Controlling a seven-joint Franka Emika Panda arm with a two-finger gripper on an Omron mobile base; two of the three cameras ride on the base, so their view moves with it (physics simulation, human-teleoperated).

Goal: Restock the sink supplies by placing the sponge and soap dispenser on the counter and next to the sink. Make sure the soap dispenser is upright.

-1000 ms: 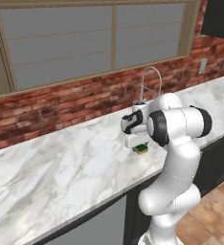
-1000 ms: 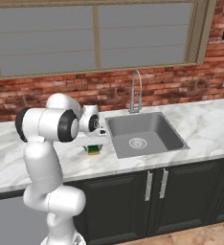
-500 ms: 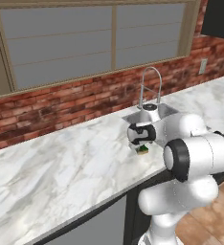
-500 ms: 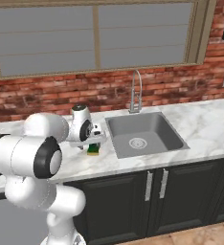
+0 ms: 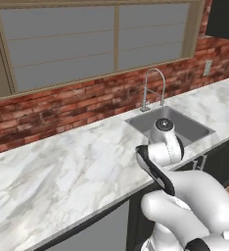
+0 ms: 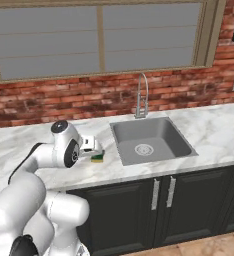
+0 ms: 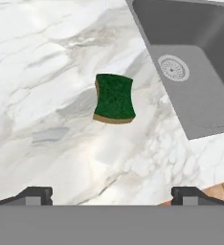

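sponge (image 7: pixel 114 98) lies green side up on counter (image 7: pixel 47 57), just beside sink (image 7: pixel 195 72) rim, nr front edge. pincer (image 7: pixel 112 195) released, hanging above sponge, holding nothing.

The sponge (image 7: pixel 114 98) lies green-side-up on the marble counter (image 7: pixel 47 57).

The sponge (image 7: pixel 114 98) lies flat on the tabletop (image 7: pixel 47 57), scouring layer up, just beside the sink (image 7: pixel 200 72) at the basin's 9 o'clock in the right base view. The faucet (image 6: pixel 141 95) stands at the basin's 12 o'clock, against the brick wall (image 6: pixel 49 102), with the windows (image 6: pixel 99 37) above. Cabinet doors (image 6: pixel 164 205) sit below the tabletop's front edge. The pincer (image 7: pixel 112 195) hangs above the sponge, apart from it.
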